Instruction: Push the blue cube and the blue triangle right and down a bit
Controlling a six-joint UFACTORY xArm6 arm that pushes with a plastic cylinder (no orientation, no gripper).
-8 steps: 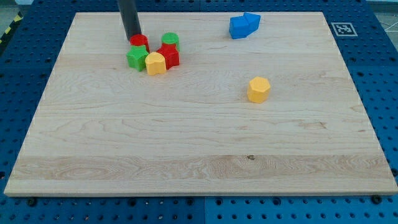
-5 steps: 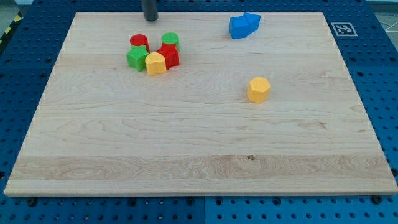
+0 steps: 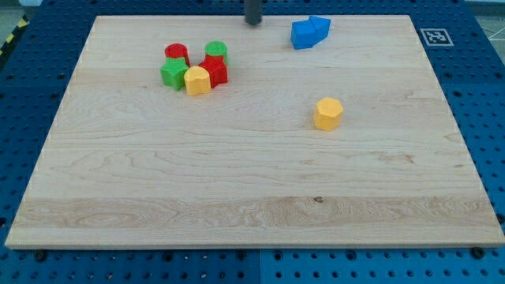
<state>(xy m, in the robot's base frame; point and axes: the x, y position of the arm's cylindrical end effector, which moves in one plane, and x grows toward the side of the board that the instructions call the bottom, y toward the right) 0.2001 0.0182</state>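
The blue cube [image 3: 301,35] and the blue triangle [image 3: 319,26] sit touching each other near the view's top edge of the wooden board, right of centre. The triangle is on the cube's upper right. My tip [image 3: 252,23] is at the view's top edge, to the left of the blue cube with a gap between them.
A cluster stands at the upper left: a red cylinder [image 3: 176,53], a green cylinder [image 3: 215,50], a green block [image 3: 173,73], a red block [image 3: 214,70] and a yellow block [image 3: 196,80]. A yellow hexagonal block [image 3: 327,113] lies right of centre. The board's top edge [image 3: 158,17] is near the tip.
My tip has moved from beside the red cylinder up and then right along the top edge, toward the blue blocks. No block has moved.
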